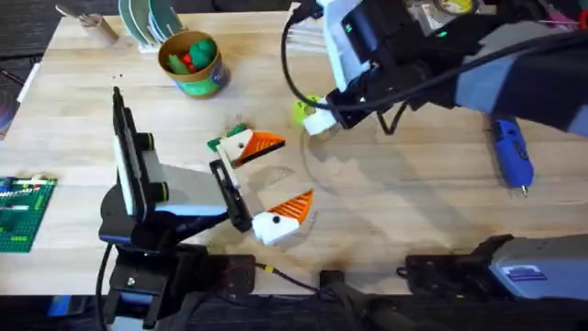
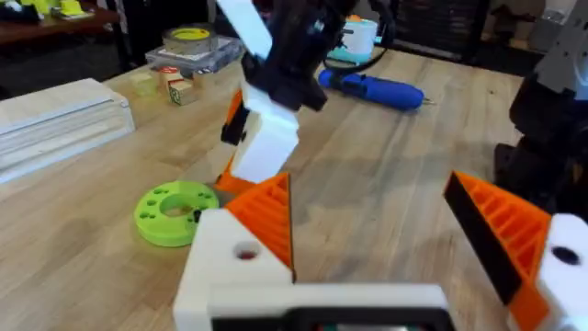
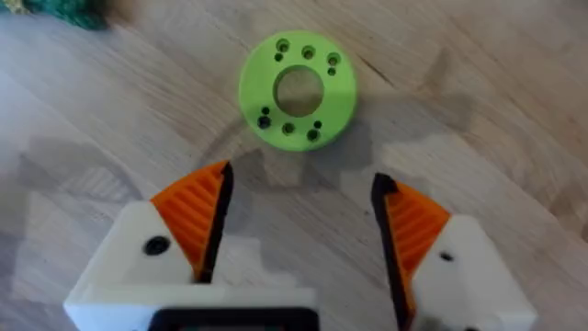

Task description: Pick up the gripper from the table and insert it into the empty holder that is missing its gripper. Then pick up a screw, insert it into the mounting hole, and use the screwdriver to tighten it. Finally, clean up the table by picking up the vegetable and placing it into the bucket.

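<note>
I am looking at the screwdriver [image 1: 512, 154] first. It is lying flat on the right part of the table [image 1: 404, 193], well apart from both grippers. Its long axis is running far to near, and its thin metal bit is pointing toward the near edge, slightly to the right. In the left wrist view the screwdriver [image 2: 372, 89] is lying beyond the right arm's white finger.

The right gripper [image 1: 314, 118] is reaching in from the right and hanging over the bright green ring-shaped disc [image 1: 303, 110] near the table's middle. Its wrist view is showing the right gripper [image 3: 301, 179] with its 2 orange ribbed pads [image 3: 197, 216] spread apart and nothing between them. The disc [image 3: 297, 89] is lying flat just past the tips.

The left gripper [image 1: 266, 179] is sitting left of the middle with its 2 fingers wide apart, 1 farther and 1 nearer, gripping nothing. From its own camera, the left gripper [image 2: 367, 184] is facing the right arm's white finger.

The vegetable [image 1: 220, 142] is lying on the table just beside the far finger of the left gripper, on its left. I cannot tell which way its long axis is running. A dark green piece of it [image 3: 55, 11] is showing at the edge of the right wrist view.

The bucket [image 1: 193, 62] is standing upright at the far left-centre, holding green and red toy pieces.
</note>
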Controlling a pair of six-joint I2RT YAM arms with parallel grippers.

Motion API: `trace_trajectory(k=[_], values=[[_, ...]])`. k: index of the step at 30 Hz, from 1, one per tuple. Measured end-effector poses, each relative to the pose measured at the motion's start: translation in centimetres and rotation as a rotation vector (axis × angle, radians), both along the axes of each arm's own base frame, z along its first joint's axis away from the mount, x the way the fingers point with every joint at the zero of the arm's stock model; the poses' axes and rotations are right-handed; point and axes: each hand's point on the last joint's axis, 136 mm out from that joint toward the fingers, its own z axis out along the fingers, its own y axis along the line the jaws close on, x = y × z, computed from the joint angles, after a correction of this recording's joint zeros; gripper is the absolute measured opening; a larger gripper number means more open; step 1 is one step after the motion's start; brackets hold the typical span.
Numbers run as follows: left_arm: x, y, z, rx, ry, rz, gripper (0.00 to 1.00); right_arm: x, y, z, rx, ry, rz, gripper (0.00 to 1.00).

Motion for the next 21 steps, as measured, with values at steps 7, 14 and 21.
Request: trace_trajectory(k=[7,14,21], values=[[0.0,0.0,0.0,0.0,0.0,0.0,0.993,0.6,1.1,-2.1,-0.042,-0.009,0.019,0.746],[0.0,0.0,0.0,0.0,0.0,0.0,0.993,0.8,3.0,-2.3,-0.026,-0.046,0.056,0.619],[0.0,0.0,0.0,0.0,0.0,0.0,0.993,0.5,3.8,-3.9,-0.045,-0.024,0.078,0.525]])
